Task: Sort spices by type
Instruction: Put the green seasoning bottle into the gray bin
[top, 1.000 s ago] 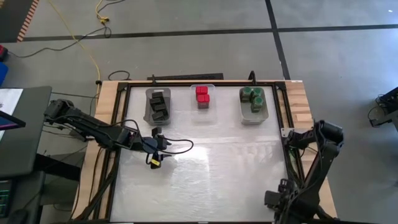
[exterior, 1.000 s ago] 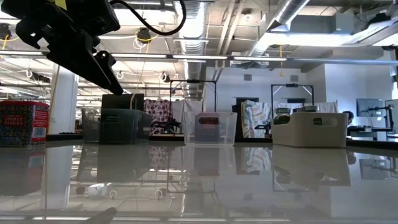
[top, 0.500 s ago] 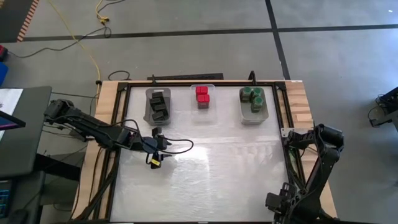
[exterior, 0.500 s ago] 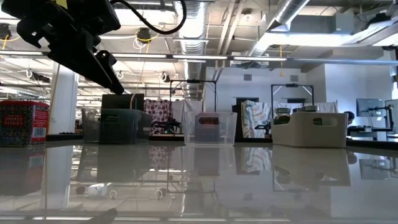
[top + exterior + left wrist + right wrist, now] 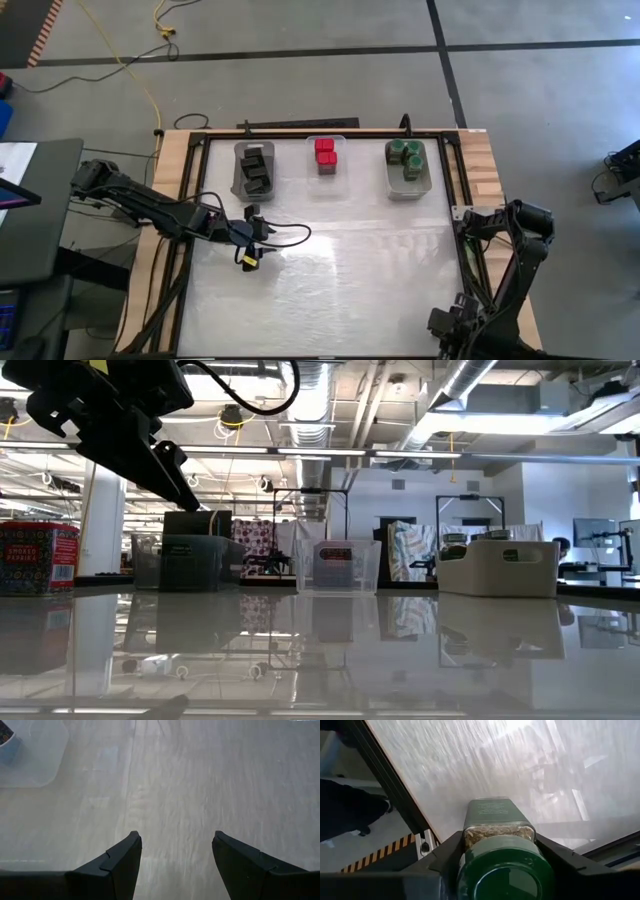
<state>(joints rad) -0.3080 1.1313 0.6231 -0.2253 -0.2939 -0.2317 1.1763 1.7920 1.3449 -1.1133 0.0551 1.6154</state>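
A square green-lidded spice jar (image 5: 492, 815) with a glass body and a dark label sits between the fingers of my right gripper (image 5: 499, 840), which is shut on it at the table's near right corner. In the high view my right arm (image 5: 500, 270) covers the jar. My left gripper (image 5: 175, 850) is open and holds nothing, above the bare table left of the middle (image 5: 250, 243). Along the far edge stand three bins: black boxes (image 5: 255, 168), red boxes (image 5: 325, 153) and green-lidded jars (image 5: 407, 158). My right gripper pinches the jar between its two fingers (image 5: 442, 862), at the top of the glass body just under the green lid (image 5: 470, 836). The fingers come from above, pointing down, and the lid faces the wrist. Whether the jar's bottom rests on the table cannot be told.
The table's dark frame rail (image 5: 395, 795) and right edge run close beside the held jar. The wide middle of the table (image 5: 350, 280) lies bare. In the low view a red tin (image 5: 38, 558) shows at the far left, and the left arm (image 5: 110, 420) hangs overhead.
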